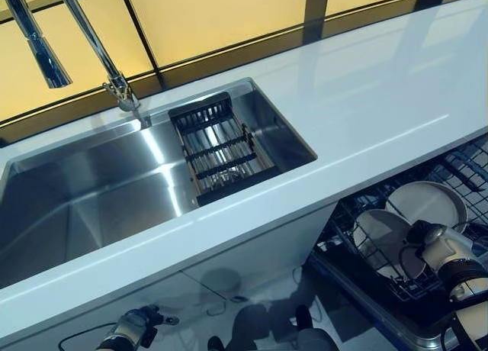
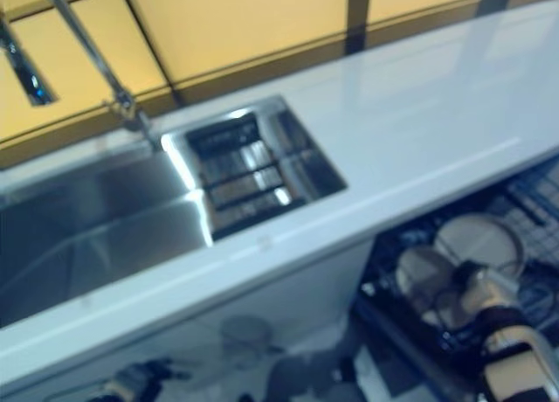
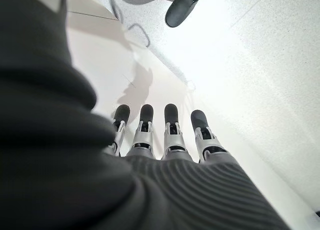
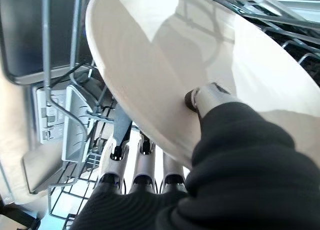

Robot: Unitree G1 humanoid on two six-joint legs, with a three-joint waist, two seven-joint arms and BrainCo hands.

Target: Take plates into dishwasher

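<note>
Lowest in the head views, the left hand (image 1: pixel 136 326) hangs below the desk edge near the floor, and its own wrist view shows its fingers (image 3: pixel 171 132) straight and loose with nothing in them. At the lower right, the right hand (image 1: pixel 428 242) is down in the dishwasher rack (image 1: pixel 358 248), pinching a white plate (image 4: pixel 165 70): in its wrist view the thumb (image 4: pixel 202 97) presses on the plate's face while the fingers (image 4: pixel 144 171) run behind its rim, with the plate tilted over the rack's grey wires. A second white plate (image 1: pixel 427 201) stands in the rack just behind the held one, leaning on the tines. Above the rack runs the white desk (image 1: pixel 381 99), and set into it farther left is the steel sink (image 1: pixel 84 198), with a dark slatted drainer basket (image 1: pixel 217 149) at its right end. The curved faucet (image 1: pixel 91 42) rises behind the sink in front of the yellow wall panels (image 1: pixel 213 15).
</note>
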